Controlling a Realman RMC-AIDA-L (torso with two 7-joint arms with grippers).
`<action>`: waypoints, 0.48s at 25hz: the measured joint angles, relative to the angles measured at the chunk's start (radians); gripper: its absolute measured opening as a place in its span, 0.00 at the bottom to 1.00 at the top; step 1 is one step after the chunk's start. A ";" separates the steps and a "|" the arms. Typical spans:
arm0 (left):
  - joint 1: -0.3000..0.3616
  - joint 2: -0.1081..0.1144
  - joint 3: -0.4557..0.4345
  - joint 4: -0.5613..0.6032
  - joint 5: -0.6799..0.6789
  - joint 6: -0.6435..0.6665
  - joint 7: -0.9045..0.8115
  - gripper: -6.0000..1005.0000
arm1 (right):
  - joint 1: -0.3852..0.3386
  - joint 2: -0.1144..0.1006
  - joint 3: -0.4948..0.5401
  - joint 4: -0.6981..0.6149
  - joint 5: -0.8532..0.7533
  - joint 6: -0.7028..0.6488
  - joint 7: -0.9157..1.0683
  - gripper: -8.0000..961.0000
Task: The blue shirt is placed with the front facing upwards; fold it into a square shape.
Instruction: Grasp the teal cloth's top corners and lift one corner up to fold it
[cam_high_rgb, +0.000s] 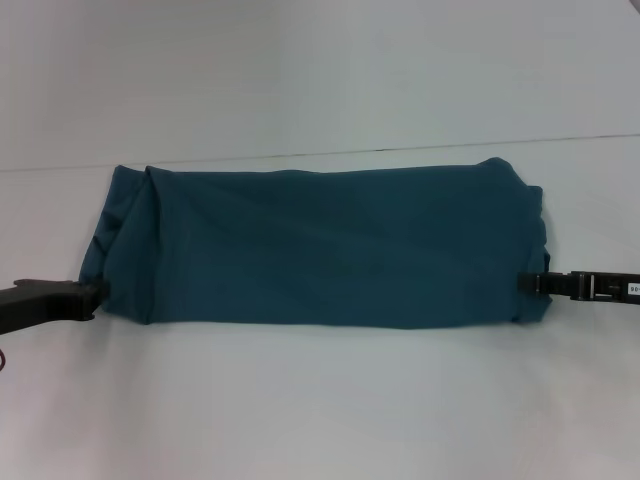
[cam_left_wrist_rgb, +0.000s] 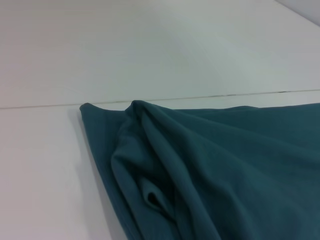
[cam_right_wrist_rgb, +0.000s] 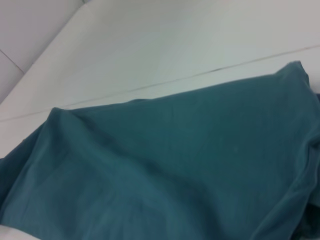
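Dark teal-blue cotton shirt (cam_high_rgb: 320, 245) lay folded lengthwise, long axis left-right on white bench (cam_high_rgb: 320, 410). Left tool (cam_high_rgb: 97, 292), right tool (cam_high_rgb: 528, 283) at its ends in head view only; grip undeterminable.

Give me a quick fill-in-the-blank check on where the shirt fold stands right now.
1. The blue shirt lies folded into a long ____ band on the white table.
2. The left hand meets the shirt's ____ end.
3. The right hand meets its ____ end.
4. The "FREE!" lettering is ____ in all views.

Missing words: horizontal; left; right; hidden
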 joint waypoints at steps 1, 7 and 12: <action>0.000 0.000 0.000 0.000 0.000 0.000 0.000 0.01 | 0.000 0.000 0.000 0.000 -0.004 0.000 0.002 0.56; 0.002 0.000 0.000 -0.001 0.000 0.000 0.002 0.01 | -0.001 -0.001 0.000 0.005 -0.023 0.002 0.014 0.56; 0.002 0.000 0.000 -0.001 0.000 0.001 0.003 0.01 | 0.000 0.001 0.000 0.015 -0.036 0.011 0.014 0.56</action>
